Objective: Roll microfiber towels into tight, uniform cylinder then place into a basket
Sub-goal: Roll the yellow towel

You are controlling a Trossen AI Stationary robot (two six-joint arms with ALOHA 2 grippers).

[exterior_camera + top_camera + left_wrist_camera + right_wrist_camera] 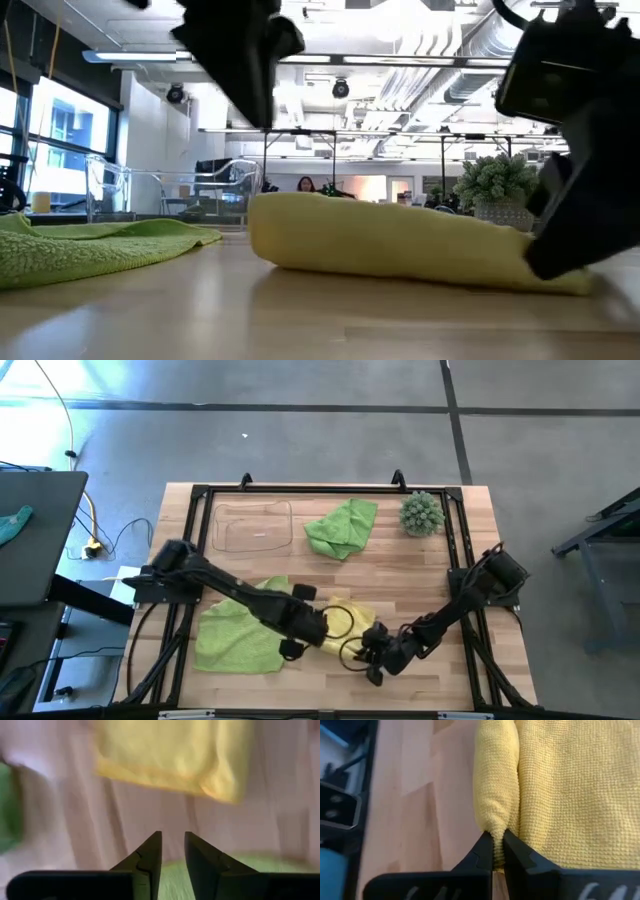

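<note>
The right gripper [493, 851] had its jaws pinched on the rolled edge of the yellow towel [545, 790], probably to keep the roll tight. The left gripper [173, 851] hung just off that towel with jaws slightly apart and holding nothing, perhaps ready to take a new grip. One green towel [238, 635] lay flat beneath the left arm; another [342, 527] sat crumpled beside the clear basket [252, 524], far across the wooden worktop [420, 575]. Behind was a bright hall with glass walls.
</note>
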